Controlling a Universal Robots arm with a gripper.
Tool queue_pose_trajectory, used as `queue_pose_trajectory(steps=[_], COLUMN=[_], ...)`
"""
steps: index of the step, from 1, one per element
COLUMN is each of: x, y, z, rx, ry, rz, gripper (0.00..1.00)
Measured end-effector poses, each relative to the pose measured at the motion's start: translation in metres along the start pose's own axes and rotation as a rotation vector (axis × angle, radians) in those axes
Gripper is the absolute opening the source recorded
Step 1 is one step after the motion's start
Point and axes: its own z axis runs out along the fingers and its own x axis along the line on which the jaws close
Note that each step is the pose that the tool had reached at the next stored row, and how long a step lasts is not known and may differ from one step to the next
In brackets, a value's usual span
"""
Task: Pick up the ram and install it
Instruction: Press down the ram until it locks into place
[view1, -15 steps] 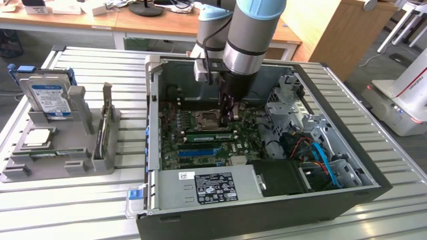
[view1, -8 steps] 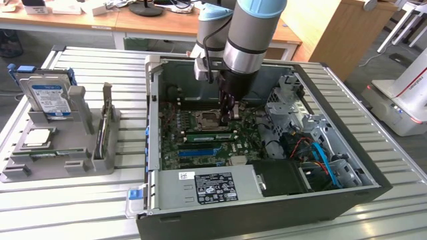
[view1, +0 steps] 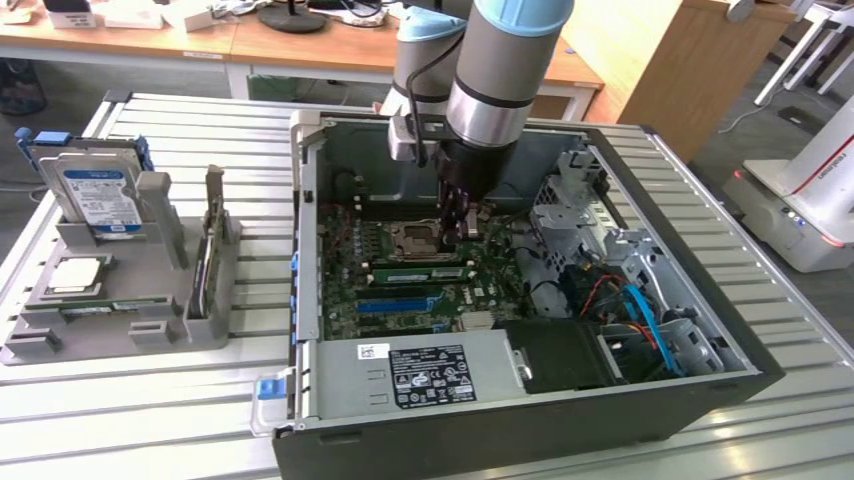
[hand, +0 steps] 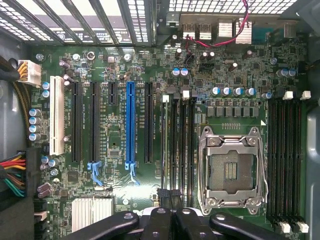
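A green ram (view1: 420, 272) sits edge-up in a memory slot of the motherboard (view1: 387, 305), at centre frame of the exterior view and just below the open CPU socket (view1: 416, 240). Whether it is fully seated cannot be told. Just up and to the right of it, the gripper (view1: 466, 228) hangs inside the open computer case (view1: 534, 420) with its fingers pressed together and nothing visibly pinched between them. Whether the tips touch the board cannot be told. The grey arm (view1: 491, 90) drops almost vertically from the top edge of the frame, its wrist pointing straight down into the case.

In the wrist view, the closed gripper (hand: 170, 194) lines up with the black memory slots (hand: 179, 135) beside the CPU socket (hand: 231, 170), with a blue expansion slot (hand: 130, 125) to the left of them.

At the left of the exterior view, well apart from the case, a grey holder (view1: 160, 330) on the slatted table (view1: 134, 420) carries an upright hard drive (view1: 96, 195) and a square CPU chip (view1: 78, 275).
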Motion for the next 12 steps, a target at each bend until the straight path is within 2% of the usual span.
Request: queue_pose_trajectory(steps=[5,12], x=[0.0,0.0], y=[0.0,0.0001], z=[0.0,0.0002], rx=[0.0001,0.0019], ry=[-0.0001,-0.0008], rz=[0.012,0.121], gripper=[0.11,0.11])
